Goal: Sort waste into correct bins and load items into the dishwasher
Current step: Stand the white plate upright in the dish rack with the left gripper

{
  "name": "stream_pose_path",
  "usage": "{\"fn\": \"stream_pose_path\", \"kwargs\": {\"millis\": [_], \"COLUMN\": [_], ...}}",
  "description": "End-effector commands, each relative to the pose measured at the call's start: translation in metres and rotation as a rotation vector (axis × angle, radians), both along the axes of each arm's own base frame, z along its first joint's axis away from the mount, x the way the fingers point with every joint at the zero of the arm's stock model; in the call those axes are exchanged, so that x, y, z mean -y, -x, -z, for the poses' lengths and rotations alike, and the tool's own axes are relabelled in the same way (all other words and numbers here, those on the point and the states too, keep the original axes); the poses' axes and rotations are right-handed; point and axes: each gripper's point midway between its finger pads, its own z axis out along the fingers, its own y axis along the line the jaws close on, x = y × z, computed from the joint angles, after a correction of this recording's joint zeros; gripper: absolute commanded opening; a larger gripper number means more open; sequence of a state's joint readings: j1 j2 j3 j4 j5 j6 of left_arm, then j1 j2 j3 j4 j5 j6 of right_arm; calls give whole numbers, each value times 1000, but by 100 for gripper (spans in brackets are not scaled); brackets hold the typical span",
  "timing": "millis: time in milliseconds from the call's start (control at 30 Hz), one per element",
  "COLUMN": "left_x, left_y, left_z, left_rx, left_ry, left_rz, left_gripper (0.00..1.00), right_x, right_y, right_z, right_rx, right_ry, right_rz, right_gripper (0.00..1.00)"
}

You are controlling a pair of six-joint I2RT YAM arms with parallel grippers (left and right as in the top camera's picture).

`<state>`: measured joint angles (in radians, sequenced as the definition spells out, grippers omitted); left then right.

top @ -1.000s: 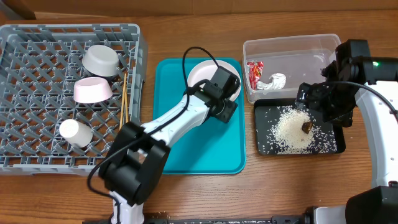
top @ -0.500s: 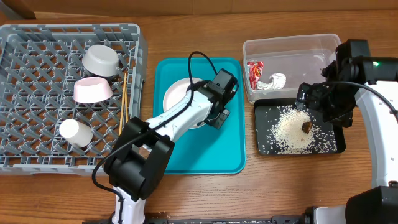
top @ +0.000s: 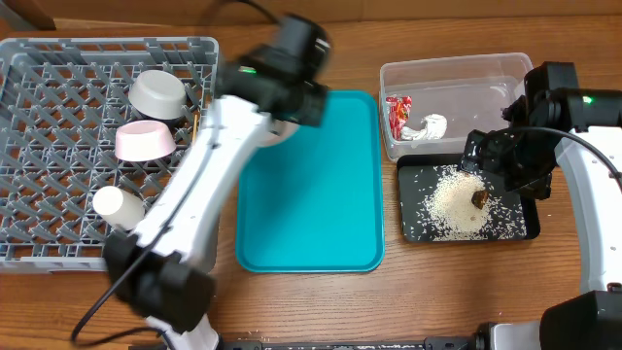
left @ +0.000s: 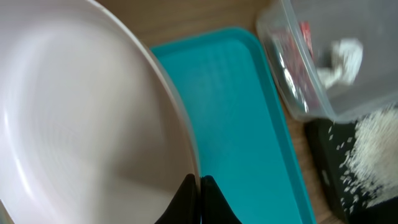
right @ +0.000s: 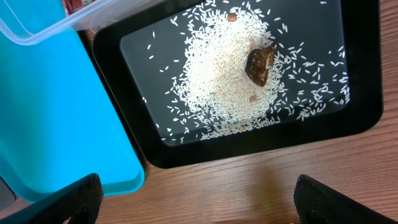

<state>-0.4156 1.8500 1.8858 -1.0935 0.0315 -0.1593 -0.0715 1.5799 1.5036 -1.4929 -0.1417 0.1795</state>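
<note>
White plate (left: 81, 124) sits clamped by its rim in the left gripper (left: 198, 191).

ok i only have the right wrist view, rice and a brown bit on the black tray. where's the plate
observer: the left gripper is shut on the white plate at its rim, off the teal tray.
operator: what's in the rack
observer: a grey-green bowl, pink bowl, small white cup and chopsticks sit in the grey rack.
operator: and the tub
observer: a white tissue lies beside the red wrapper in the clear tub.
</note>
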Motion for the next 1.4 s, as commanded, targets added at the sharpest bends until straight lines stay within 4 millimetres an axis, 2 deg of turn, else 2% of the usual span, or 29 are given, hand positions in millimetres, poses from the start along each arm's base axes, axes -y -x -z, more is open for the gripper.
{"fn": "stream_pose_path", "kwargs": {"millis": [0,33,67,267,500,533,567,600,633,700,767,833,900,933,967,1000,1067,1100,1167,1300,1367], "left_x": [-38,-46,-65,-100,-139,-146,-153,-162,-168,-177,-181,-187,-200,-207,-217,-241,-261,-263,-251,-228,-215], "left_y": [-2,-2,-3,-8,-16,-17,-16,-15,-14,-10,-5,2,12,17,22,36,55,62,79,96,106], "left_z": [-40,-40,-38,-28,3,7,8,8,7,4,-5,-16,-24,-25,-26,-26,-27,-26,-15,-4,-3], "left_rx": [-6,-24,-63,-140,-224,-233,-237,-239,-242,-241,-220,-179,-144,-140,-140,-150,-169,-183,-275,-373,-398], "left_ry": [204,240,317,555,625,626,629,634,640,645,630,564,430,366,293,142,4,-37,-86,-68,-46], "left_rz": [-70,-72,-77,-26,-109,-130,-150,-175,-198,-221,-220,-231,-278,-319,-385,-555,-734,-776,-749,-619,-536], "left_gripper": [4,4,4,4,4,12,48,70,83,98,100,100,100,100,100,100,100,100,100,100,98], "right_x": [2,2,2,2,2,2,2,2,2,2,2,-9,-31,-35,-41,-53,-63,-69,-84,-80,-67], "right_y": [-4,-4,-4,-4,-4,-4,-4,-4,-5,-6,-8,-16,-30,-34,-42,-60,-80,-92,-108,-96,-88], "right_z": [-10,-10,-10,-10,-10,-10,-10,-10,-10,-10,-11,-14,-22,-24,-26,-32,-39,-43,-50,-41,-34], "right_rx": [41,41,41,41,41,41,41,42,44,49,59,96,178,199,237,327,420,478,553,488,430], "right_ry": [10,10,10,9,10,9,10,10,10,10,5,-57,-159,-171,-171,-149,-103,-70,-29,-27,-3], "right_rz": [3,3,3,3,3,3,3,3,3,3,3,-13,-99,-121,-148,-212,-257,-281,-316,-298,-237], "right_gripper": [100,100,100,100,100,100,100,100,100,100,100,100,100,100,100,100,100,100,100,100,100]}}
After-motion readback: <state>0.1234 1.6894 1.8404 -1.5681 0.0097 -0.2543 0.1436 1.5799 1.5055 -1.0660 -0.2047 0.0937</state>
